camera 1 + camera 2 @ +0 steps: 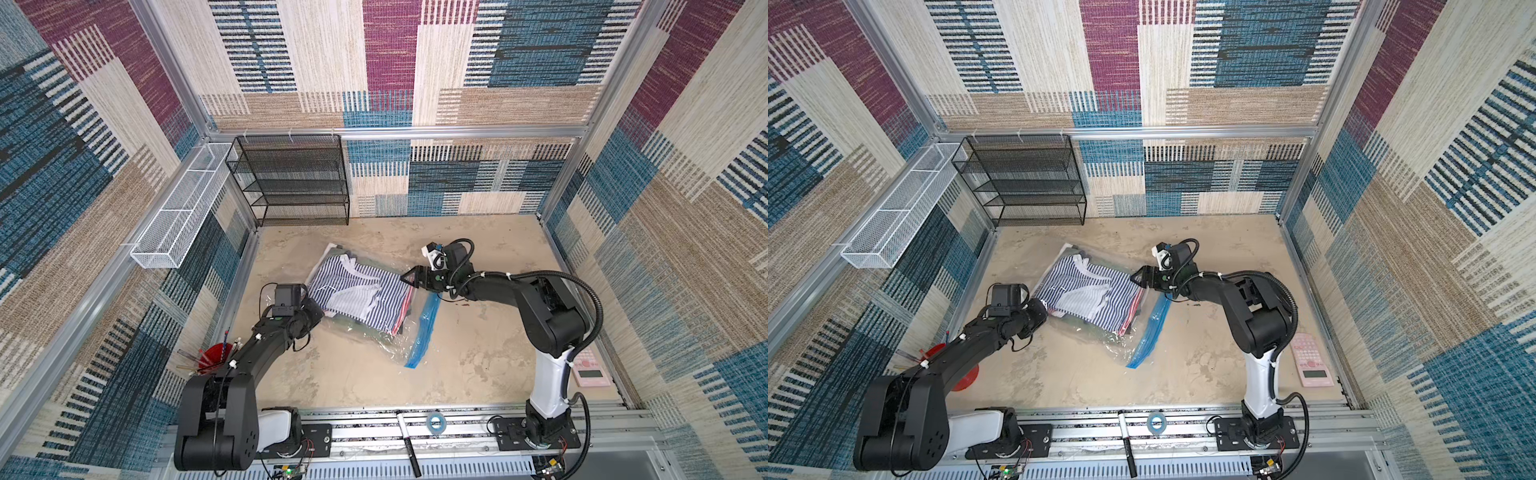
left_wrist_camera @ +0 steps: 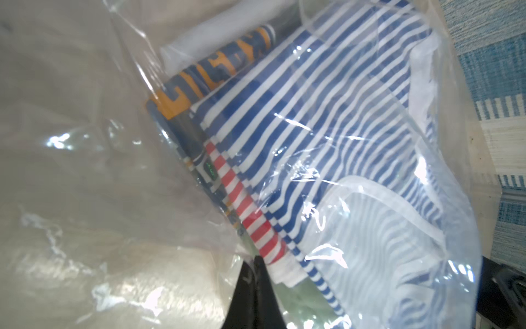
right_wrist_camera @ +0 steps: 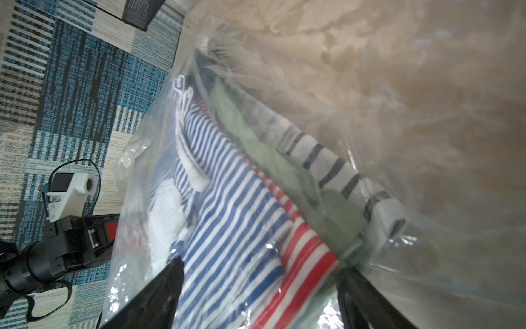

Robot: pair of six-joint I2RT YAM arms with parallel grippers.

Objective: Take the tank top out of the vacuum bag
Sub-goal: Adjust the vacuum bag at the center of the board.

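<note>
Vacuum bag [image 1: 376,347] of folded clothes, attended at both ends.
Blue-striped tank top [image 1: 357,286] tops the stack, still inside. Left gripper [image 2: 257,265] is pinched on film at the far corner, probably as an anchor. Right gripper [image 3: 262,267] is spread wide by the blue zip strip [image 1: 424,332], probably to reach in. Whether it is past the film is unclear. Valve unseen.

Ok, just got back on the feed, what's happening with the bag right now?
The vacuum bag lies on the table with folded clothes inside, a blue-and-white striped tank top on top of the stack. The left end effector is shut, pinching the plastic at the end away from the blue zip strip. The right end effector is open at the zip end, jaws either side of the stack's edge. Nothing is out of the bag yet.
</note>
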